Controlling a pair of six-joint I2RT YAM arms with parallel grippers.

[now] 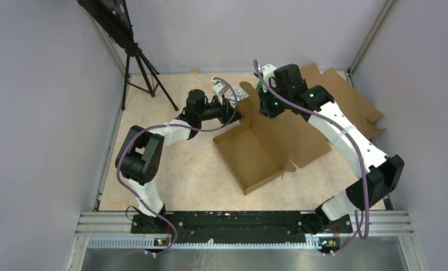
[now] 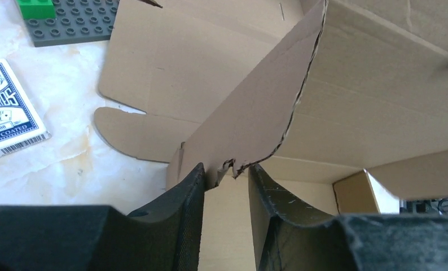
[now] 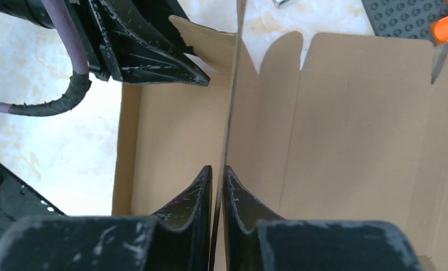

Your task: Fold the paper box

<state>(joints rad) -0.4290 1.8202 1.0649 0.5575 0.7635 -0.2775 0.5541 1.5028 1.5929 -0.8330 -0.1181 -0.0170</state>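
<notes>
**Half-formed paper box point(image 1: 250, 152)**
Right gripper point(image 3: 218, 175) pinched its upright panel edge point(image 3: 231, 113), fingers nearly touching. Left gripper point(image 2: 226, 175) had fingers narrowly apart astride a flap corner point(image 2: 233, 152), unclamped. Card likely light, stiff, crease-prone; hold near fold lines.

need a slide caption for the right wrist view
Right gripper straddles an upright wall of the paper box, seen edge-on; left gripper sits at the wall's far flap.
</notes>
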